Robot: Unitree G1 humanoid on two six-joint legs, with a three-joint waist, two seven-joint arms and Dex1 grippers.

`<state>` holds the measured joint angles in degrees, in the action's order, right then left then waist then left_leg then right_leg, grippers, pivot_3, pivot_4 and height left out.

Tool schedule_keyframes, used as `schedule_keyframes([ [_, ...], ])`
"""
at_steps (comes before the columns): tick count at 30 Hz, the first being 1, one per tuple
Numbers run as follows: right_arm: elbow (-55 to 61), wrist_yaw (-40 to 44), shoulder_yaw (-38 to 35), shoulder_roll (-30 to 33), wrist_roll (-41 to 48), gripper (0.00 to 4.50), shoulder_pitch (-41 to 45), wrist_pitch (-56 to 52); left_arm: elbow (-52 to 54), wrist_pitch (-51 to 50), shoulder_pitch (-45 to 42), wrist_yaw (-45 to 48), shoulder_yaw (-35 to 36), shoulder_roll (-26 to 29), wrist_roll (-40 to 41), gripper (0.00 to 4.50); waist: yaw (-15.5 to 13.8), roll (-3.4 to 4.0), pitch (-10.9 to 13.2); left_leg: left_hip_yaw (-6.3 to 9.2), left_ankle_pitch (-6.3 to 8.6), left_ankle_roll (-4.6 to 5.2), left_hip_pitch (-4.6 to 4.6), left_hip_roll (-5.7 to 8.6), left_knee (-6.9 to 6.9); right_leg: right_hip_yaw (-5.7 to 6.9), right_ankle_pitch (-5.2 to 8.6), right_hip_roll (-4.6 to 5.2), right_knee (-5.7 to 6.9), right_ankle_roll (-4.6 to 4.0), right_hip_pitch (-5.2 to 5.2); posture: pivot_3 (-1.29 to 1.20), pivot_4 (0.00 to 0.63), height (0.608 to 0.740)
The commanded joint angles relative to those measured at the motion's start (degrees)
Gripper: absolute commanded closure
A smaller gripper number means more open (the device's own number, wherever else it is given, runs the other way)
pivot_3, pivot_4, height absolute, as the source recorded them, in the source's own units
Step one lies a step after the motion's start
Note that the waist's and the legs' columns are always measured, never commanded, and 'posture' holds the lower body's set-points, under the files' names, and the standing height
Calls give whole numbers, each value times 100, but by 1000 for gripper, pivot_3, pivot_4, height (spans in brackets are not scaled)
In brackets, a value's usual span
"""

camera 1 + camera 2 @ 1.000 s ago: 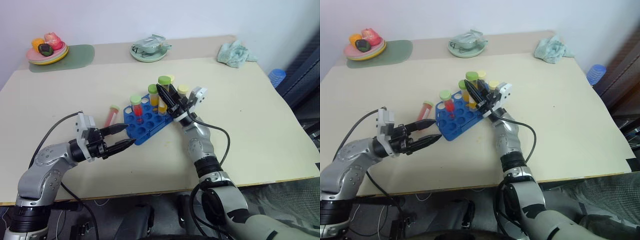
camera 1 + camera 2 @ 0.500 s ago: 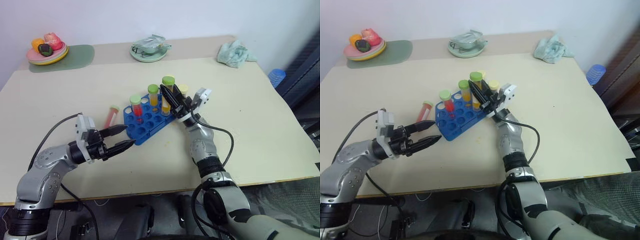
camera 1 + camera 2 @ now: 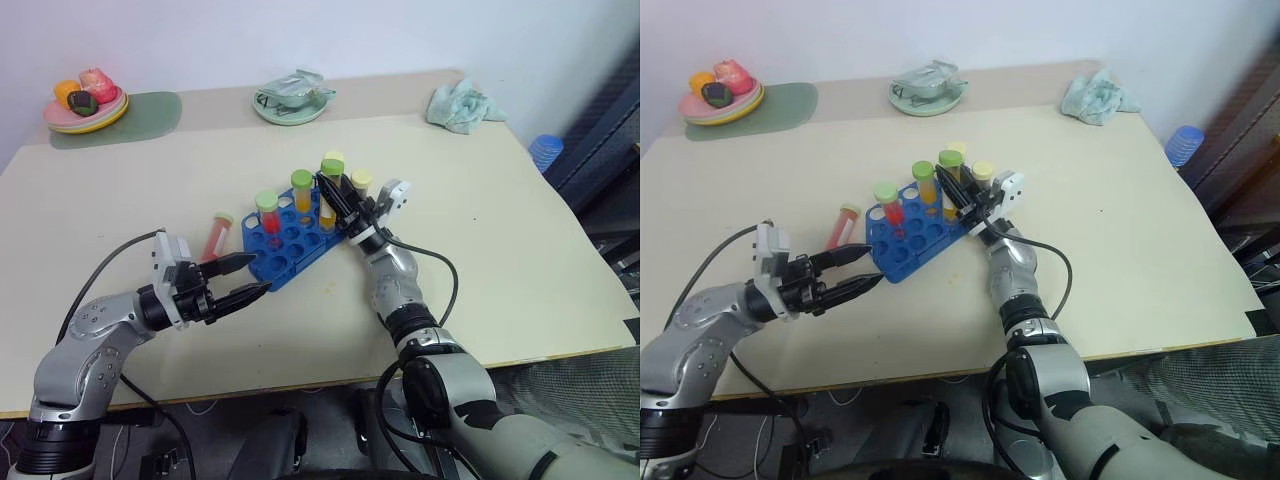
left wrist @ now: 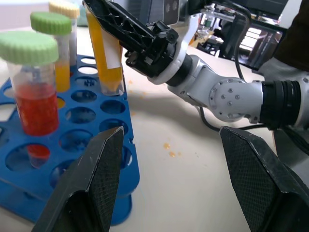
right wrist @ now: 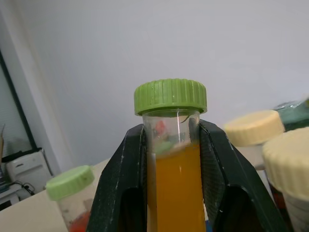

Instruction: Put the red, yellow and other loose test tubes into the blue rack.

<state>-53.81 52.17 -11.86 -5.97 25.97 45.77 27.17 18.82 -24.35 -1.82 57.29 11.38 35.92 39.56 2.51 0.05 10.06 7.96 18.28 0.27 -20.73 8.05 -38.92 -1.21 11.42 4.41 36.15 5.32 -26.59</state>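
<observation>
Orange-filled tube [image 5: 172, 159] clamped in R fingers [image 5: 217, 159] over blue rack [image 3: 290, 245].

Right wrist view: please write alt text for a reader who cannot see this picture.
The right gripper is shut on a green-capped tube of orange liquid, held upright between its two black fingers. Beside it stand cream-capped tubes and another green-capped tube.
</observation>
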Motion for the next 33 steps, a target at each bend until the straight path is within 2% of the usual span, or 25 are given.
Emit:
schedule_keyframes([
  [1, -64, 93, -77, -31, 8, 3653, 33, 144, 221, 25, 75, 8, 230, 84, 167, 1244, -1, 0, 0, 0, 0, 0, 5, 0, 1, 0, 0, 0, -1, 0, 5, 0, 150, 740],
  [15, -827, -49, -221, -116, -268, 3653, -57, 1257, 371, -97, 76, -106, 294, 208, 268, 1244, -11, 1, -2, 0, 1, 1, 33, 0, 11, -2, 0, 0, -6, 0, 28, 0, 150, 740],
  [26, -717, 288, -101, -181, -387, 3653, -419, 1541, 338, -165, -61, -174, 187, 217, 303, 1244, -29, -7, -9, 0, 2, 2, 37, 1, 16, -2, 1, -1, -8, -1, 32, 0, 150, 740],
  [30, -542, 319, -26, -190, -442, 1667, -498, 1645, 287, -189, -136, -231, 193, 150, 348, 1244, -30, -14, -14, 0, 3, 3, 38, 1, 18, -2, 1, -1, -12, -1, 33, 0, 150, 740],
  [33, -333, -297, 108, -164, -806, 173, -516, 1969, 240, -209, -185, -316, 229, 91, 398, 1244, -36, -13, -14, 1, 3, 3, 38, 1, 19, -2, 1, 0, -11, 0, 33, 0, 150, 740],
])
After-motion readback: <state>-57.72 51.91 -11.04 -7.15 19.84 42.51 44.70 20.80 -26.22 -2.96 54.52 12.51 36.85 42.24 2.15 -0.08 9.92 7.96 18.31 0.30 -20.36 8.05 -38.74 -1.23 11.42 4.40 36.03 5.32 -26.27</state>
